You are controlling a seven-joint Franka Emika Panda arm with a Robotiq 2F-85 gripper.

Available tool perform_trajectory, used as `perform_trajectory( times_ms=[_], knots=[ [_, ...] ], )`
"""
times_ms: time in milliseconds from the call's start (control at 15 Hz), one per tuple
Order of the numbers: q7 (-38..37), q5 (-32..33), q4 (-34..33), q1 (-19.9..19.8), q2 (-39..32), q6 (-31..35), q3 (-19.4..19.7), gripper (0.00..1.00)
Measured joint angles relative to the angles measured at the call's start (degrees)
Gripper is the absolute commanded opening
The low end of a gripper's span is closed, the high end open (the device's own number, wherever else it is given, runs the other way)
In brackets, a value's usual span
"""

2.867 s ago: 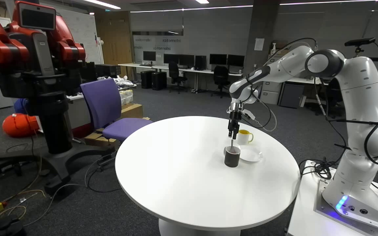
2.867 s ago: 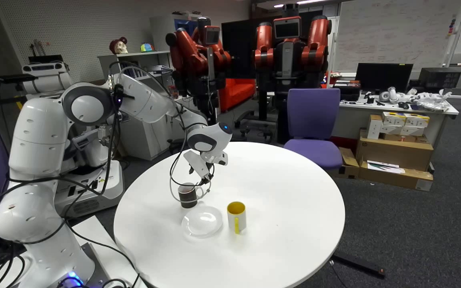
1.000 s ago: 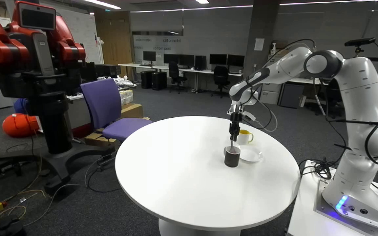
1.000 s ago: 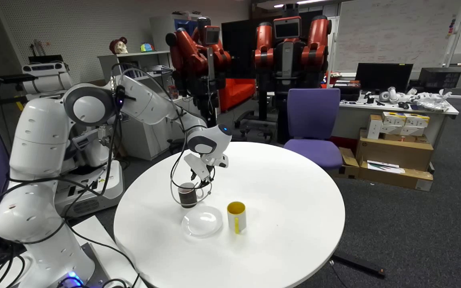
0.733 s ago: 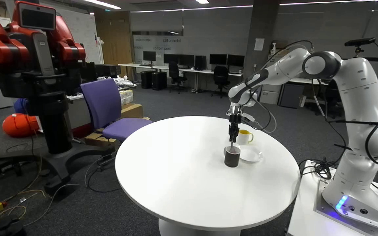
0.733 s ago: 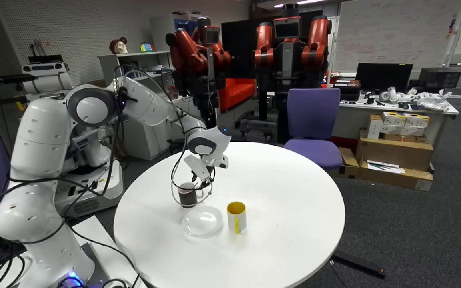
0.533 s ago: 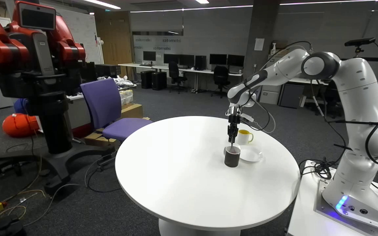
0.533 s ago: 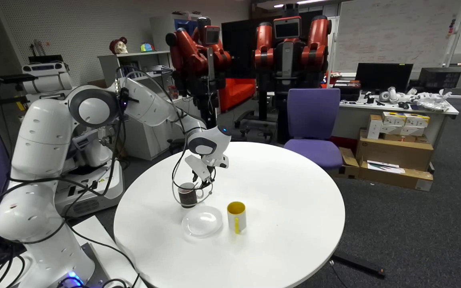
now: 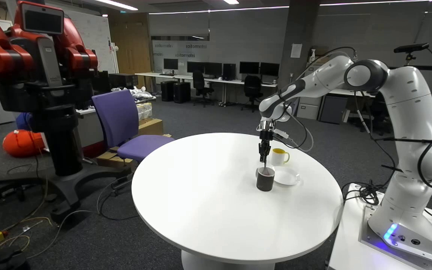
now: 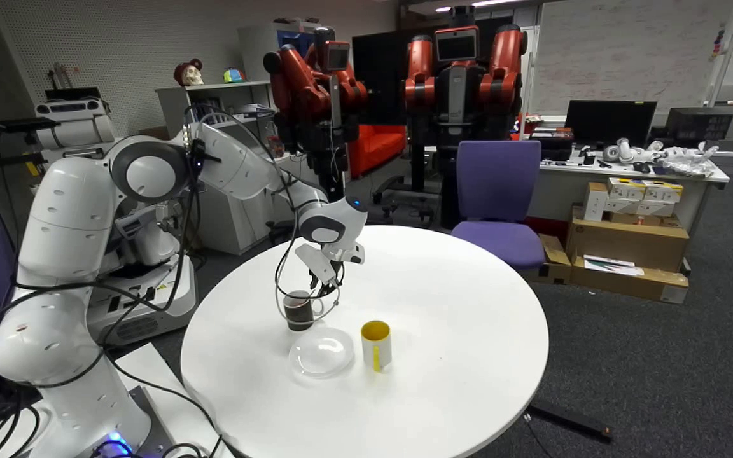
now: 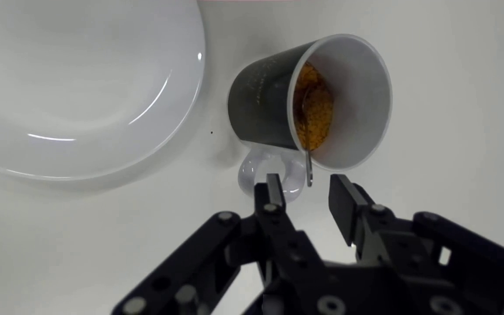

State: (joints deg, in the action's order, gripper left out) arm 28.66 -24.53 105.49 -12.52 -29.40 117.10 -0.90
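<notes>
In an exterior view, a white cylindrical mug (image 10: 376,348) with a yellow inside and handle stands upright just right of a round, glossy white plate (image 10: 321,353). Farther right are brown rectangular cardboard boxes (image 10: 627,240); at the far left, a skull in a dark red cap (image 10: 190,74) sits on a pale grey cabinet (image 10: 212,86). In an exterior view, a purple fabric office chair (image 9: 116,118) stands at the left, and flat black monitors (image 9: 249,67) line a long white desk (image 9: 149,74) far behind.

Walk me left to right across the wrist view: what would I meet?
White plate → one gripper fingertip → metal utensil → other gripper fingertip. The dark mug spans the last three, so it is left out.
</notes>
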Motion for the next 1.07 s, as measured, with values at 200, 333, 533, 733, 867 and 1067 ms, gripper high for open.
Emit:
perform_trajectory(
  times_ms=[200, 333, 533, 733, 867, 1067],
  knots=[
    [-0.8, 0.4, 0.0, 0.4, 0.0, 0.0, 0.0, 0.40],
    [-1.3, 0.4, 0.0, 0.7, 0.0, 0.0, 0.0, 0.39],
    [-1.6, 0.4, 0.0, 0.9, 0.0, 0.0, 0.0, 0.38],
    [-2.0, 0.5, 0.0, 0.9, 0.0, -0.1, 0.0, 0.37],
    [-2.1, 0.6, 0.0, 0.9, 0.0, -0.1, 0.0, 0.31],
    [-2.1, 0.6, 0.0, 0.9, 0.0, -0.2, 0.0, 0.14]
  ],
)
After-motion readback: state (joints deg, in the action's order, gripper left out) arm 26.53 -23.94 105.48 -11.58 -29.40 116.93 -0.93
